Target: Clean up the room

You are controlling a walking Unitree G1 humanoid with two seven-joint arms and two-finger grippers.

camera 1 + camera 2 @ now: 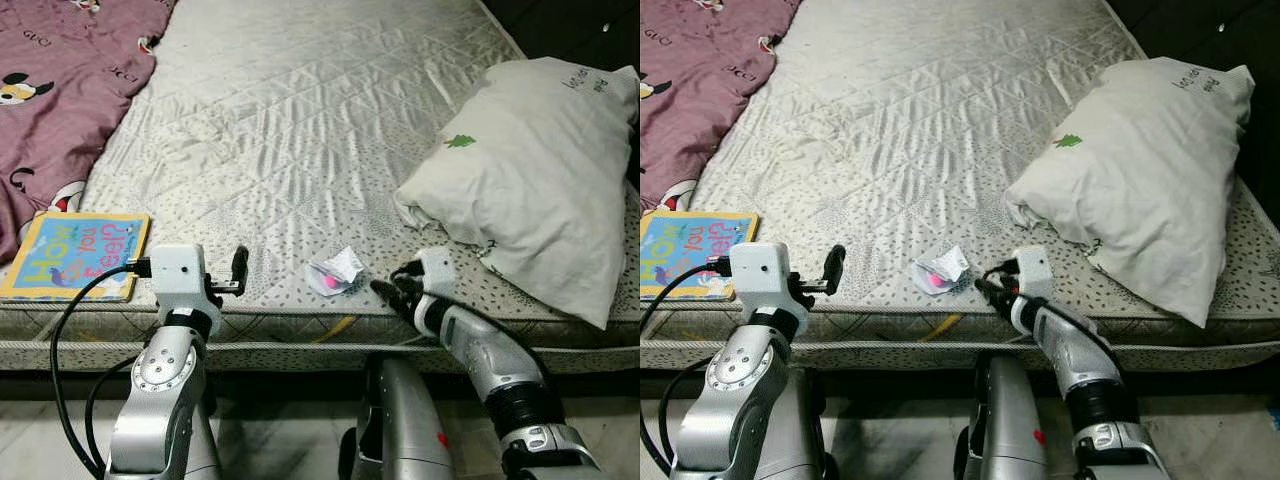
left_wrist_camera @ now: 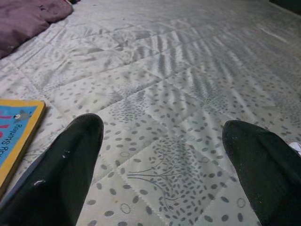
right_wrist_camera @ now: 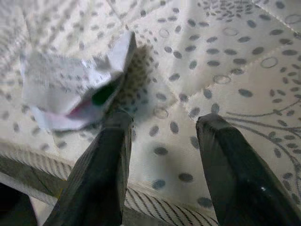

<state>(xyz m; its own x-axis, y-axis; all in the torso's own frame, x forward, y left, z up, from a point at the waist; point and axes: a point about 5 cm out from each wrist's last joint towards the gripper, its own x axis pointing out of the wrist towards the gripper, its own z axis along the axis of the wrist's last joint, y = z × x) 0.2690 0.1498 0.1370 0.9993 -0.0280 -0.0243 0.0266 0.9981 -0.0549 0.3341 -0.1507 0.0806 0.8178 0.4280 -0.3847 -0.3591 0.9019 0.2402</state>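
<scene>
A crumpled white and pink wrapper (image 1: 336, 270) lies on the quilted mattress (image 1: 300, 120) near its front edge. My right gripper (image 1: 380, 288) hovers low over the mattress just right of the wrapper. It is open, and in the right wrist view one fingertip (image 3: 117, 123) sits right beside the wrapper (image 3: 70, 94), with nothing between the fingers. My left gripper (image 1: 236, 272) is held over the front edge further left, between the book and the wrapper. It is open and empty, with bare mattress between its fingers (image 2: 80, 136).
A colourful children's book (image 1: 75, 255) lies at the mattress's front left corner. A purple printed blanket (image 1: 60, 90) covers the far left. A white pillow (image 1: 530, 170) rests on the right side, close behind my right arm. Tiled floor lies below the bed edge.
</scene>
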